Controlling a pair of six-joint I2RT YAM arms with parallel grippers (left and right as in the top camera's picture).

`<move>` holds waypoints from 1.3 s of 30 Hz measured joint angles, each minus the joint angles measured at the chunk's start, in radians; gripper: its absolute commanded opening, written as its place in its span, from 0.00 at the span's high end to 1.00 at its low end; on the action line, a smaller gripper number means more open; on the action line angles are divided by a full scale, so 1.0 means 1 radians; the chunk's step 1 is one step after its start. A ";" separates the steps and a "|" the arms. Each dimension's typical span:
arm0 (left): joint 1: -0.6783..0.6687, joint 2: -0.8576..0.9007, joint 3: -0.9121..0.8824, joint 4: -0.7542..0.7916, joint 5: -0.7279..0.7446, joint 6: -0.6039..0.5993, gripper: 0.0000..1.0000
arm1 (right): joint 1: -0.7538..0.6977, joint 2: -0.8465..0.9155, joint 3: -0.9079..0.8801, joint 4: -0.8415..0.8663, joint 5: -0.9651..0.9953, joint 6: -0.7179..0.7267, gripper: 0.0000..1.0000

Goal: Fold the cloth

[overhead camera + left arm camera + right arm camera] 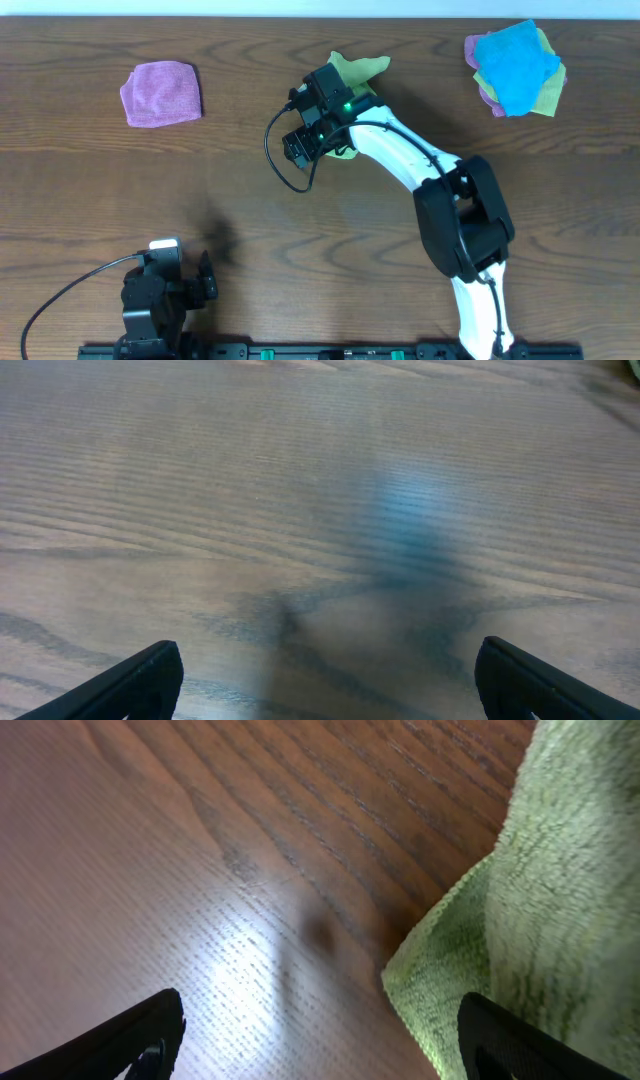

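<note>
From above, the green cloth (362,68) lies rumpled at the far middle of the table (100,180). It is half hidden beneath my right gripper (305,140), which hangs over its left edge. A purple cloth (160,93) lies well apart to the left, and a pile of cloths (515,65) in blue, yellow and pink sits at the far right. My left gripper (205,278) rests near the front edge on the left, near none of them. Through the left wrist camera its jaws stand wide apart, with only bare, blurred wood between them, so it holds and touches nothing. Through the right wrist camera my jaws are also spread wide and empty. The wood fills the left of the view and the cloth's looped green nap fills the right, with one corner (405,982) pointing into the gap. I cannot tell whether the jaw on that side brushes the fabric. I judge the cloth to be light, soft and quite limp. It will sag from wherever I lift it and may slide on the smooth wood. So I would pinch that corner close to the table, taking the hem rather than a loose bulge.
</note>
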 measured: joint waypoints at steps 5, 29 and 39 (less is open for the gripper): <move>0.000 0.000 0.000 0.000 0.000 0.000 0.05 | 0.000 0.029 0.000 0.032 0.000 0.000 0.20; 0.000 0.000 0.000 0.000 0.000 0.000 0.05 | -0.004 0.066 0.004 0.098 0.080 0.032 0.99; 0.000 0.000 0.000 0.000 0.000 0.000 0.05 | 0.142 -0.030 0.109 -0.032 0.037 0.032 0.99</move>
